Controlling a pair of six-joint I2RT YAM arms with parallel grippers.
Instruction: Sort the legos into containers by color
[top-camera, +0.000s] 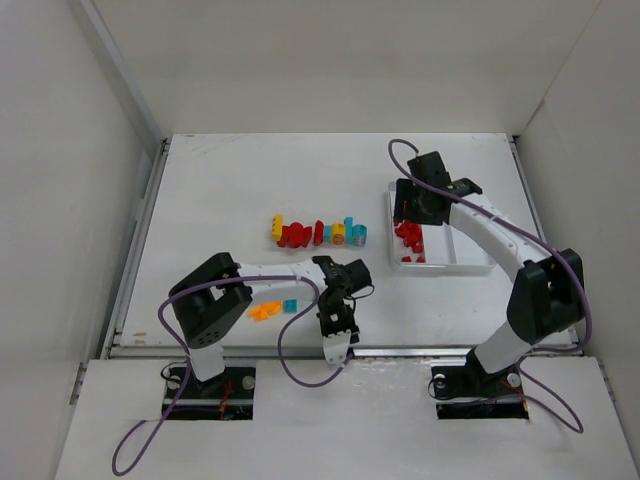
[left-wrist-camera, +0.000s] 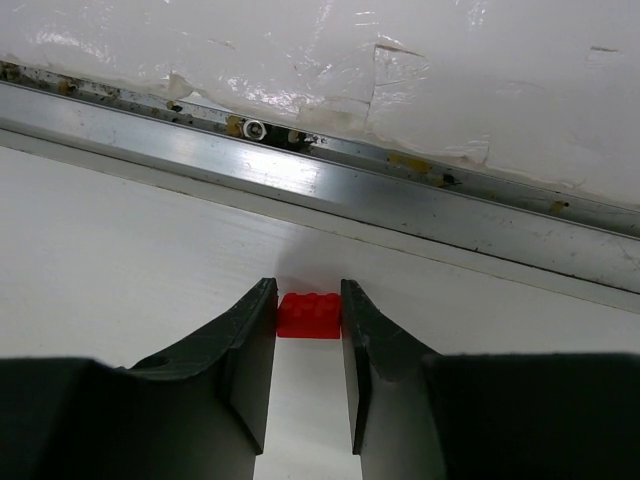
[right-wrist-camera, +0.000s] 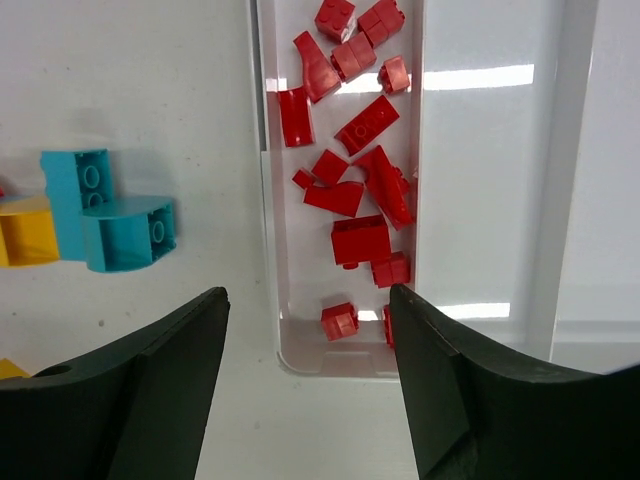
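A small red lego lies on the white table near its front edge, and my left gripper is shut on it, a finger pressed to each side. From above, that gripper is low by the front rail. My right gripper stands open over the far half of the tray's left compartment, which holds several red legos. In the top view the right gripper hovers over the white tray. A row of red, yellow and cyan legos lies mid-table.
An orange lego and a cyan one lie left of my left gripper. Cyan pieces and a yellow piece lie left of the tray. A metal rail runs along the table's front edge.
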